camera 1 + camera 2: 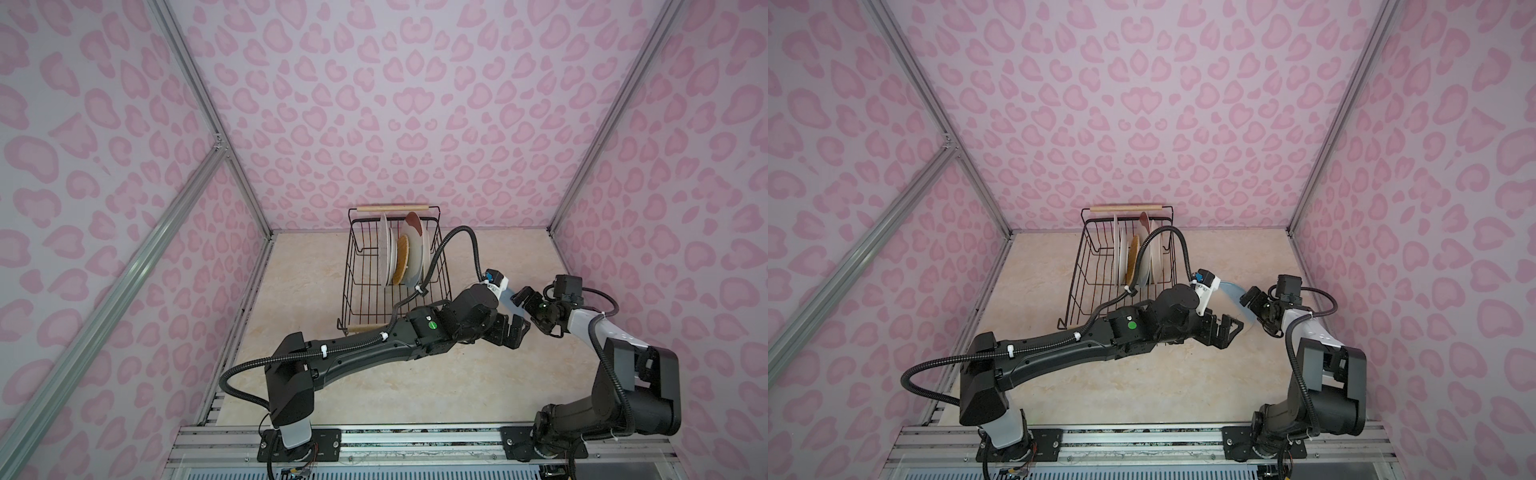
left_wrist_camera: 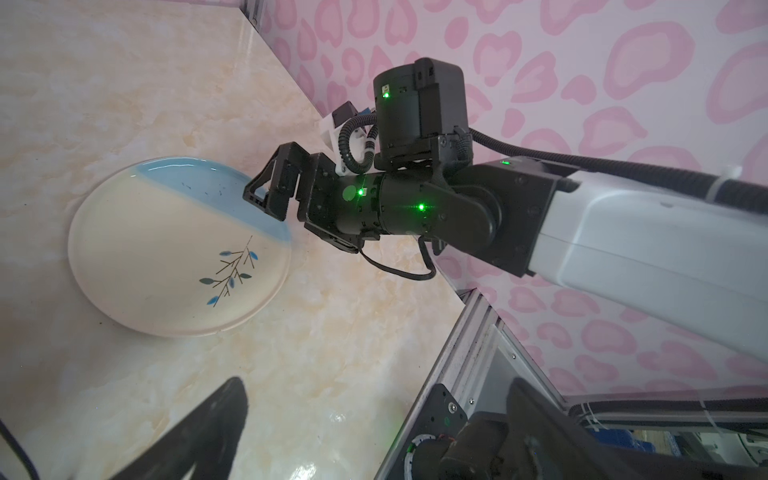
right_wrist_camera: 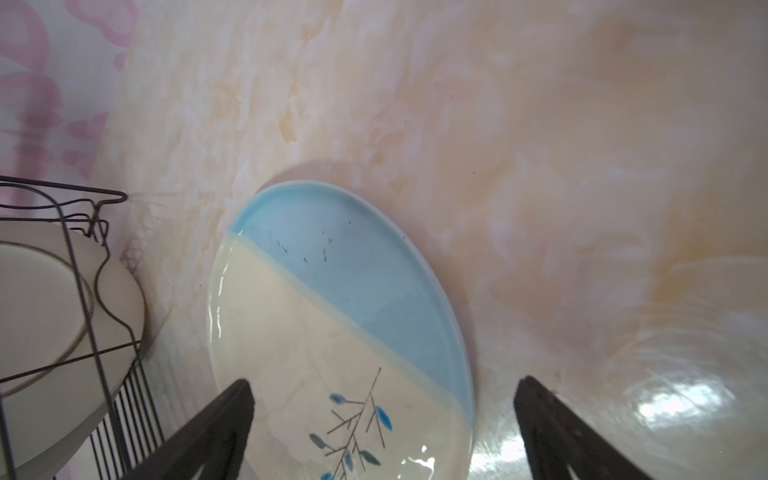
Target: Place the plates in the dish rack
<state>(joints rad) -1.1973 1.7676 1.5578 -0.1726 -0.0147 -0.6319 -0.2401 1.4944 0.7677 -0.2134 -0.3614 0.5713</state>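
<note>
When looking into the dish rack (image 1: 365, 286), set at the back of the table (image 1: 374, 382), finds plates (image 1: 390, 249) standing on edge in its far half, an orange woven-look plate (image 1: 402, 259) just beside a colour-blocked plate (image 1: 415, 245); finds the cream-and-blue plate (image 2: 166, 257) outside, lying on the table right of the rack; sees right gripper (image 3: 384, 380) spread wide about its blue edge, clamping nothing; sees left gripper (image 1: 517, 332) close by, wide and empty.

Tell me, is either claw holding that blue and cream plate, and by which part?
Nothing is held. The cream-and-blue plate lies on the table; the right gripper is open by its blue edge, and the left gripper is open and empty.
</note>
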